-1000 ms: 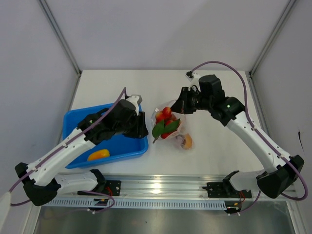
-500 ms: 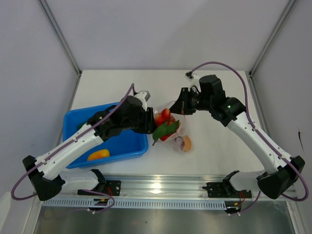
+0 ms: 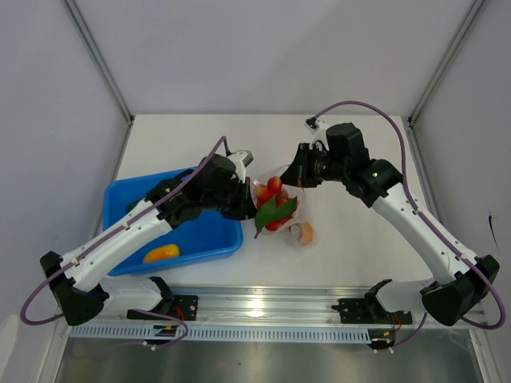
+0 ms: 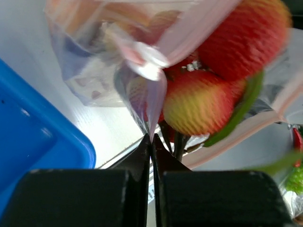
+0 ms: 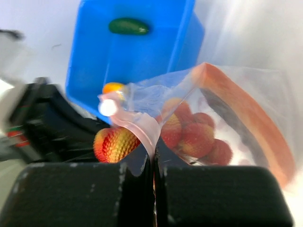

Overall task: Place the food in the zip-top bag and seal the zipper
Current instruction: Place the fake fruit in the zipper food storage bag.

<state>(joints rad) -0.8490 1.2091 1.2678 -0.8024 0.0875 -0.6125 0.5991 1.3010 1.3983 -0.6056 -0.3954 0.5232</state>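
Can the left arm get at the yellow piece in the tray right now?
Probably not yet: the left gripper is shut on the bag. The yellow piece lies uncovered in the tray, so it must let go first.

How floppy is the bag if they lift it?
Probably floppy: the bag creases and folds where the left gripper pinches it. It likely sags too, with lychees weighing inside its thin wall. Its smooth film might slip from the right gripper.
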